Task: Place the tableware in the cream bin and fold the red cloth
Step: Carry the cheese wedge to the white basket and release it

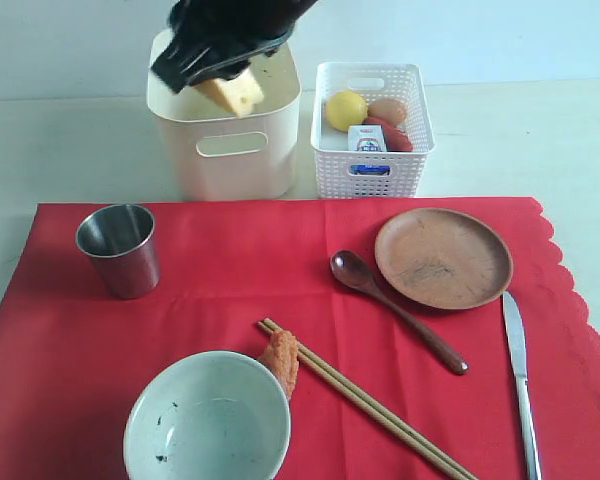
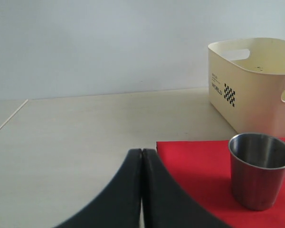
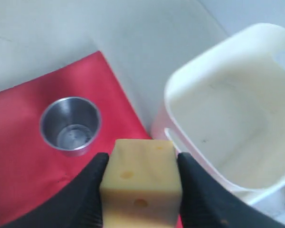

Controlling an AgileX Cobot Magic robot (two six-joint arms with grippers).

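Chopsticks (image 1: pixel 365 399) on red cloth (image 1: pixel 210 290), long axis from frame centre to lower right. Spoon (image 1: pixel 400 313) roughly parallel, bowl end upper left. Knife (image 1: pixel 521 385) near-vertical at right edge. Right fingers (image 3: pixel 199 194) half spread, clamped on cheese block (image 1: pixel 240 92) close by cream bin (image 1: pixel 230 150), upper left. Left fingers (image 2: pixel 128 190) pressed together, empty, cup (image 2: pixel 260 168) near. Left wrist view alone shows checker print (image 2: pixel 229 94) on bin side.

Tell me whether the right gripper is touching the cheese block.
Touching. The right wrist view shows the right gripper closed on the cheese block, both black fingers pressed flat against its sides with no gap.
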